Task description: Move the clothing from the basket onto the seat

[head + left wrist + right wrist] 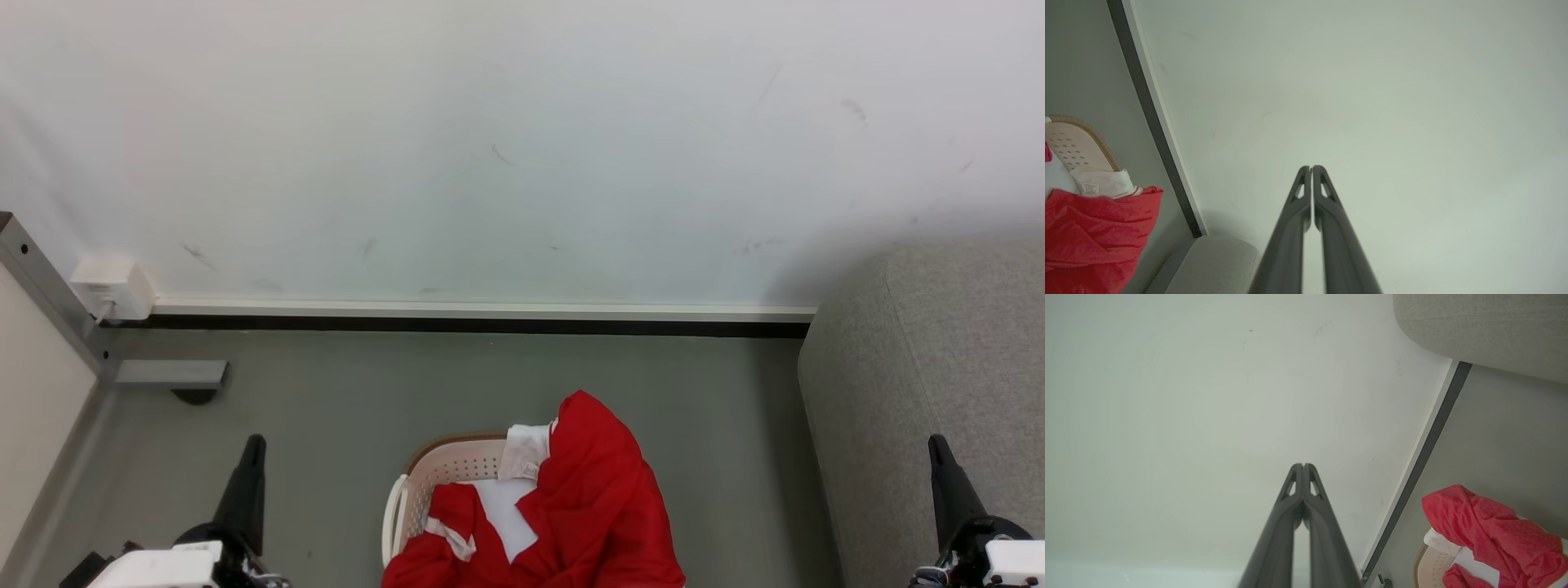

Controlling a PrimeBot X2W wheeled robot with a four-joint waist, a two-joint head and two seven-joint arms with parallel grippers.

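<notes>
Clothing (pixel 592 498): bright red fabric with white panels, heaped in the basket at the near middle of the scene. It rises above the rim and spills over the basket's right side.
White collar piece (pixel 525 451): lies at the far edge of the heap and carries a small label.
Basket (pixel 445 469): cream-white with perforated walls and a brown rim. It stands on the floor; its far and left walls are bare, the rest is under the fabric.
Seat (pixel 939 384): grey woven upholstery with a rounded corner and a seam, at the right, set apart from the basket by a strip of floor. No clothing lies on the part in view.
Left gripper (pixel 1311 168): at the near left, left of the basket and clear of it. Its two dark fingers are pressed together at the tips with nothing between them, pointing toward the wall.
Right gripper (pixel 1303 465): at the near right, in front of the seat. Its fingertips meet and hold nothing, and it is well apart from the clothing.
Floor (pixel 326 408): plain grey, running from the basket to the wall.
Skirting board (pixel 490 310): a pale strip over a dark line along the foot of the wall.
Wall (pixel 522 147): off-white with faint scuff marks, across the far side.
White box (pixel 114 287): fixed low on the wall at the far left, beside a grey metal post (pixel 49 298).
</notes>
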